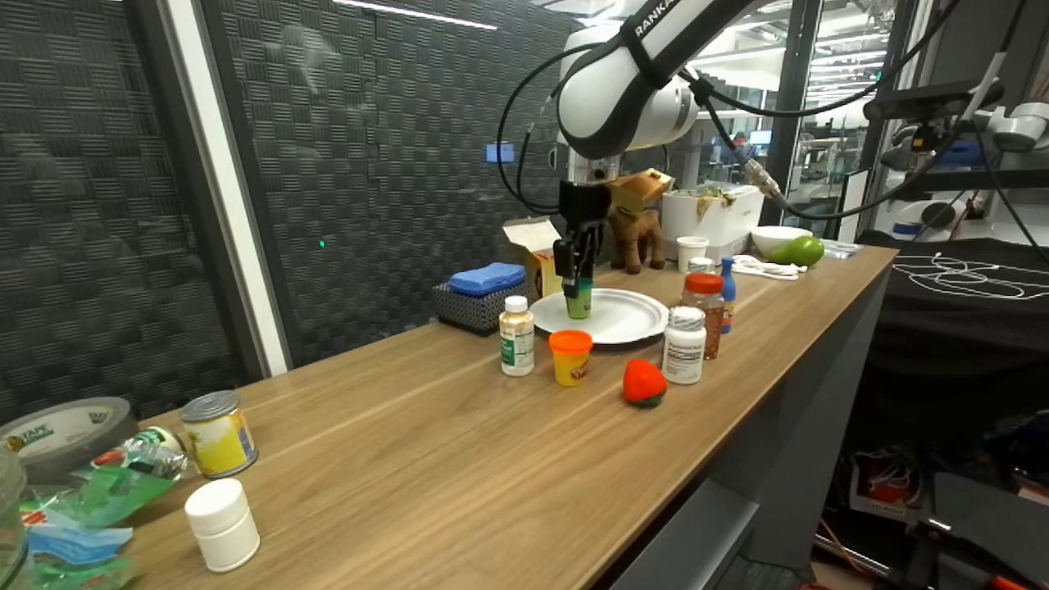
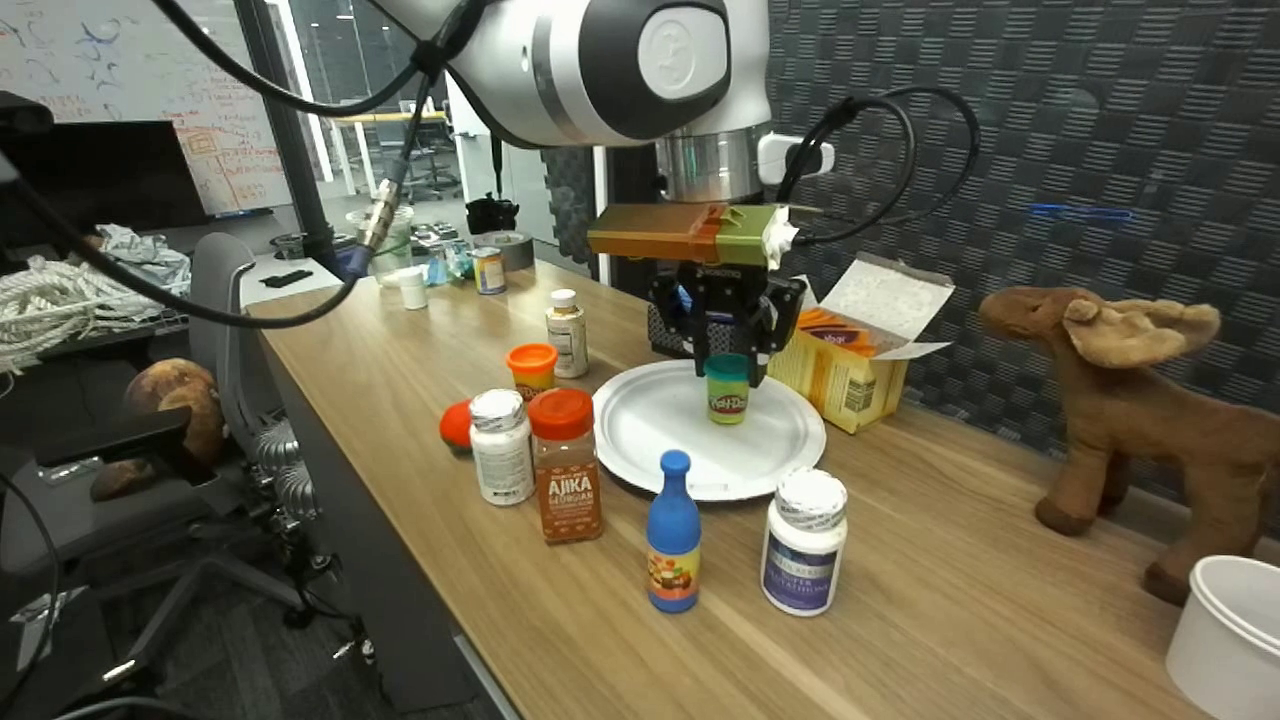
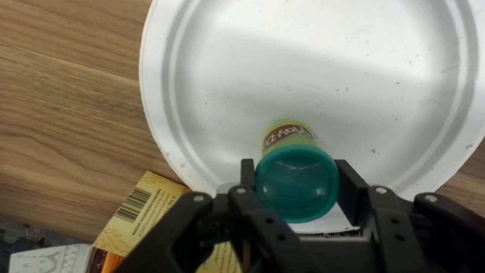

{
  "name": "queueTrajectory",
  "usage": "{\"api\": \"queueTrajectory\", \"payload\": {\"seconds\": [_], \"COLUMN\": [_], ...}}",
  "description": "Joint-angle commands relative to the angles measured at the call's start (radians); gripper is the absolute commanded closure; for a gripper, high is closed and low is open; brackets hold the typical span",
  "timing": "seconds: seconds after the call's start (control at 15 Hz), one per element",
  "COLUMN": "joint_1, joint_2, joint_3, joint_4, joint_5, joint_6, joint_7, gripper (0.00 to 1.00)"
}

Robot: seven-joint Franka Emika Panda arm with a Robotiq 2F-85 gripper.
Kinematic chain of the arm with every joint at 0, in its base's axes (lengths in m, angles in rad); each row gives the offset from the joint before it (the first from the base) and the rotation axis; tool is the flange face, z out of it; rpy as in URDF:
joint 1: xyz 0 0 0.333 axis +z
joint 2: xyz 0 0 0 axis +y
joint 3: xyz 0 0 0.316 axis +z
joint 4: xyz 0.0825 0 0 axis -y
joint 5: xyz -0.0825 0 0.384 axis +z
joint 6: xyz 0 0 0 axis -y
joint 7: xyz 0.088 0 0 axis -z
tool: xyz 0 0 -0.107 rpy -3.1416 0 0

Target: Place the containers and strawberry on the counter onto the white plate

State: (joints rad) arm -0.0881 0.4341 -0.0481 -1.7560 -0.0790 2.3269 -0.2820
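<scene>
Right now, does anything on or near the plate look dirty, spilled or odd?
Small dark specks dot the white plate, odd on a plain surface; I can't tell what they are. The strawberry looks upside down, green end against the counter.

The worktop (image 1: 426, 459) is long, brown and wooden (paler streaks run along its grain), with a straight front edge. On it rests the white plate (image 2: 700, 450); near that stand an orange-lidded tub (image 1: 570, 360), a green-labelled bottle (image 1: 517, 340), a white bottle (image 1: 683, 356), a red-lidded jar (image 2: 566, 480), a blue bottle (image 2: 673, 540) and a purple-labelled bottle (image 2: 803, 555), and the strawberry (image 1: 644, 379) lies close to the white bottle. It also bears a yellow box (image 2: 845, 380), a plush moose (image 2: 1160, 430), a tin (image 1: 219, 436) and a white jar (image 1: 223, 526).
</scene>
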Motion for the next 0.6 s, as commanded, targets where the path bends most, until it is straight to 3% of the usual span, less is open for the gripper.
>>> {"api": "queueTrajectory", "payload": {"seconds": [0.0,0.53], "joint_1": [-0.007,-0.029], "joint_2": [0.025,0.036], "joint_3": [0.004,0.008], "joint_4": [0.049,0.041], "joint_5": [-0.008,0.021], "joint_6": [0.022,0.046], "joint_7": [0.014,0.024], "gripper": [0.71,0.71]}}
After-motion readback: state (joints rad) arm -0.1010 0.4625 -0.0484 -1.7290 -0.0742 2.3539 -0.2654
